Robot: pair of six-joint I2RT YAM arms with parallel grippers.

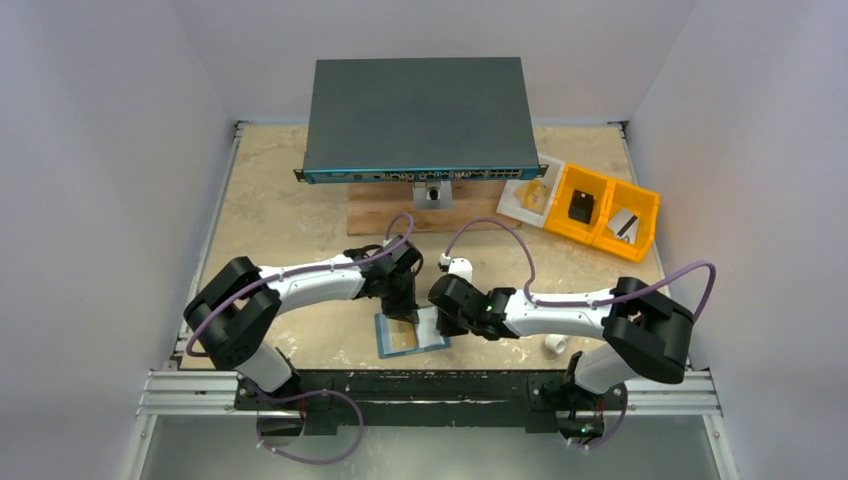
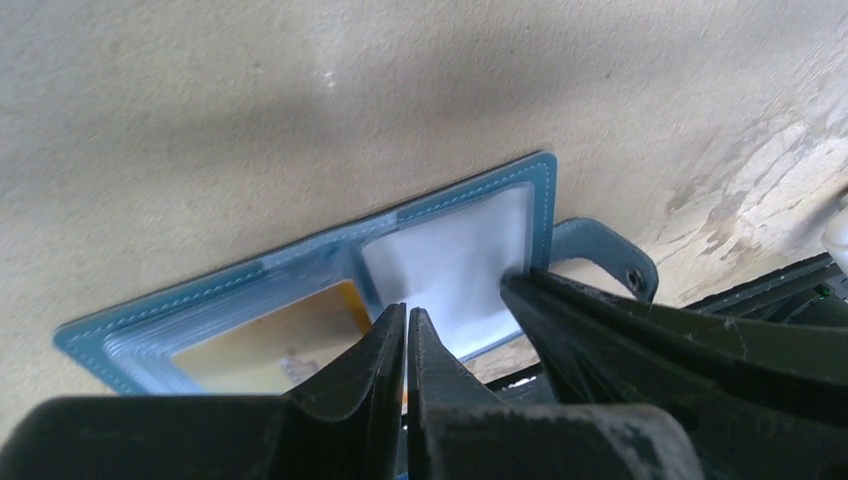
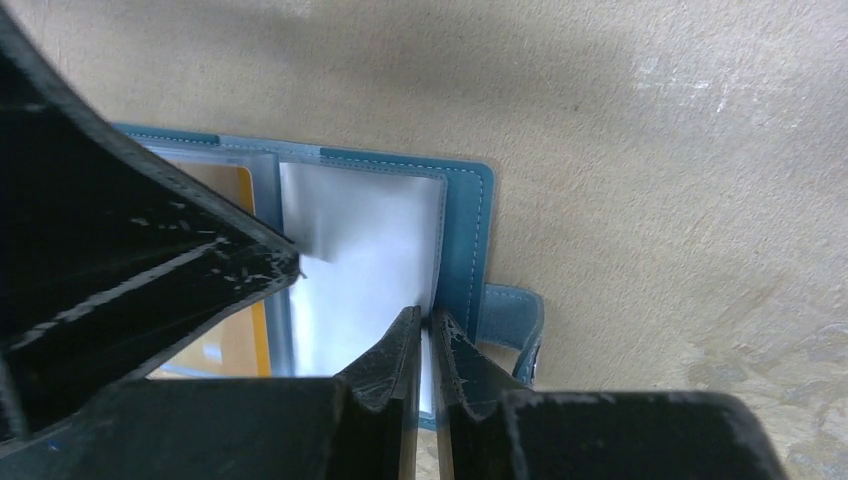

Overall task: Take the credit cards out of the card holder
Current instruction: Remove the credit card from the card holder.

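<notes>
The steel-blue card holder [image 1: 412,333] lies open and flat near the table's front edge, between both grippers. Its border [image 2: 470,190] [image 3: 465,240] frames clear slots. A pale white credit card [image 2: 450,270] [image 3: 360,250] fills the right slot and a yellow credit card [image 2: 270,345] [image 3: 232,185] the left one. My left gripper [image 1: 405,315] [image 2: 406,308] is shut, tips down on the holder by its fold. My right gripper [image 1: 440,318] [image 3: 421,314] is shut on the white card's right edge; a thin white strip shows between its fingers.
The holder's strap tab with snap [image 2: 610,260] sticks out to the right. A large dark grey box [image 1: 420,115] stands at the back on a wooden board [image 1: 400,215]. Yellow bins [image 1: 600,210] and a white tray [image 1: 530,195] sit back right. A small white piece [image 1: 555,345] lies by the right arm.
</notes>
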